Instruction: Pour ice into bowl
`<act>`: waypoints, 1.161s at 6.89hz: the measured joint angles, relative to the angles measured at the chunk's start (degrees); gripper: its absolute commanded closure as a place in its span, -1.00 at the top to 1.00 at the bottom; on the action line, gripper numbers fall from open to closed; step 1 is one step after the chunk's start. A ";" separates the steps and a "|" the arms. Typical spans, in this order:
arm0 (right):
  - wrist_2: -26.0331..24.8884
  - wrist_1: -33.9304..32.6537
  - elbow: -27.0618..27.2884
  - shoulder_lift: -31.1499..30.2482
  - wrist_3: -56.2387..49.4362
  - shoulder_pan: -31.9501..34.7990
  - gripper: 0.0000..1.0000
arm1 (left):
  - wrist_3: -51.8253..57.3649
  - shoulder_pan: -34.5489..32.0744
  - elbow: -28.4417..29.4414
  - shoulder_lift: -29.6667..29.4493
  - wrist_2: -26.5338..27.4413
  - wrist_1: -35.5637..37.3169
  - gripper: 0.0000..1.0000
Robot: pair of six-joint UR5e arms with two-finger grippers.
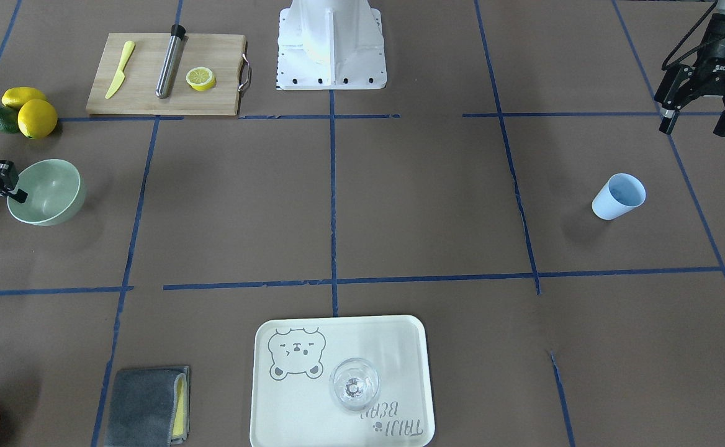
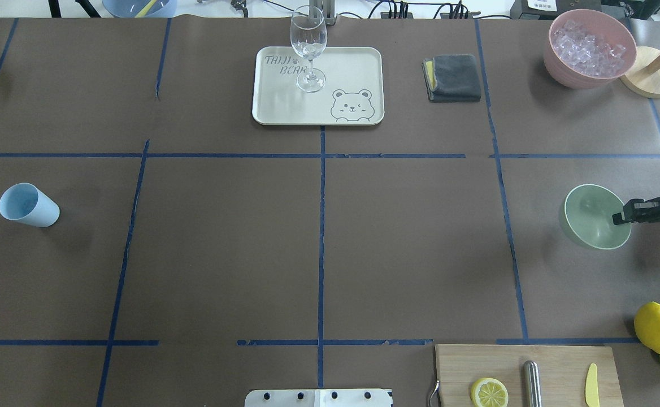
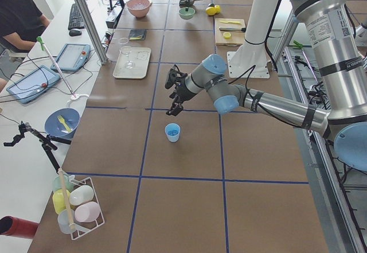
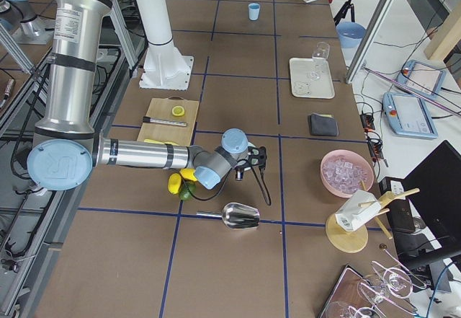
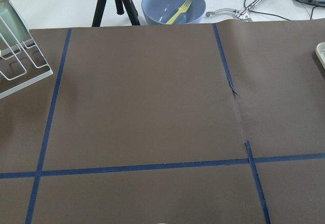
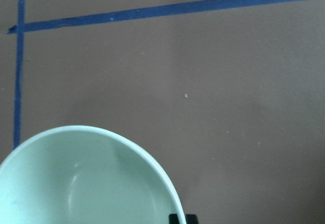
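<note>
Nearest the robot, a wooden cutting board (image 2: 561,367) carries a lemon slice (image 2: 489,392). Midway across the surface (image 2: 222,254), the mint-green bowl (image 2: 587,215) sits at the robot's far right. The right gripper (image 2: 619,217) has a fingertip over the bowl's rim and pinches it. The front-facing and left-side views, unlike the overhead, show the left gripper (image 1: 694,127), jaws spread, above the surface near the blue cup (image 2: 27,206). Farthest, the overhead view shows a pink container (image 2: 567,76) heaped with icy cubes (image 2: 590,45).

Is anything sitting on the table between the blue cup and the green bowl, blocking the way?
Nothing visible does. Between the blue cup and the bowl there is only brown paper with tape lines. The tray lies farther from the robot, the cutting board nearer.
</note>
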 measured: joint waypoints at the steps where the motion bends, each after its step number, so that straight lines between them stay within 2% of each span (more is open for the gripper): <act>1: 2.31 -3.52 3.22 1.41 1.14 0.50 -1.00 | -4.43 5.31 0.03 2.34 5.15 -3.50 1.00; 3: 4.04 -12.56 9.21 7.70 6.93 -0.06 -1.00 | -14.96 18.36 0.47 5.05 18.07 -6.08 1.00; 5: 3.17 -15.71 11.32 14.88 16.97 -4.99 -1.00 | -26.37 32.08 4.68 5.74 33.25 -6.63 1.00; 7: -1.01 -18.05 11.58 21.35 25.62 -11.84 -1.00 | -33.10 40.23 11.37 5.77 45.38 -8.93 1.00; 8: -2.91 -22.26 11.66 25.43 27.46 -14.39 -1.00 | -35.08 42.66 14.79 5.45 50.39 -10.75 1.00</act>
